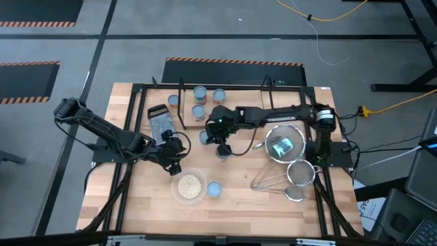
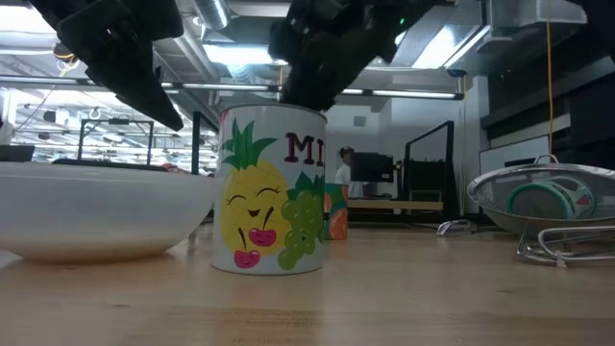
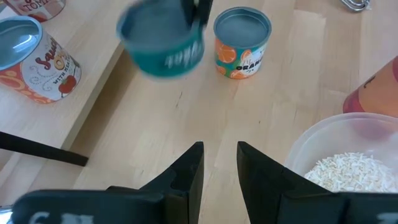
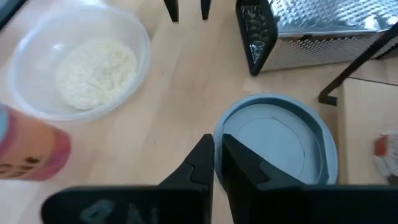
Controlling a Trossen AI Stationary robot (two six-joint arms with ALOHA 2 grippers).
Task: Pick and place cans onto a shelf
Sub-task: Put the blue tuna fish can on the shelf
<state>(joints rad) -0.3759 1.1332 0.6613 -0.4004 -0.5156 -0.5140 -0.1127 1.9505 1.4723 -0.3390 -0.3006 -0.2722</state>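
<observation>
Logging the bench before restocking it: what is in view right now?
shelf: one, light wood with black wire frame, along the table's far edge
shelf cans: three, blue-silver tops, on the shelf
orange-label can: one, on the table in front of the shelf
fruit-print can: one, beside the bowl
teal can: one, gripped at its rim, next to the orange-label can
bowl: one, clear, holding pale grains, near front edge
grater: one, metal, by the shelf's left end
strainers: three, metal, right side
left gripper: open, empty, beside the bowl
right gripper: shut on the teal can's rim, mid-table
</observation>
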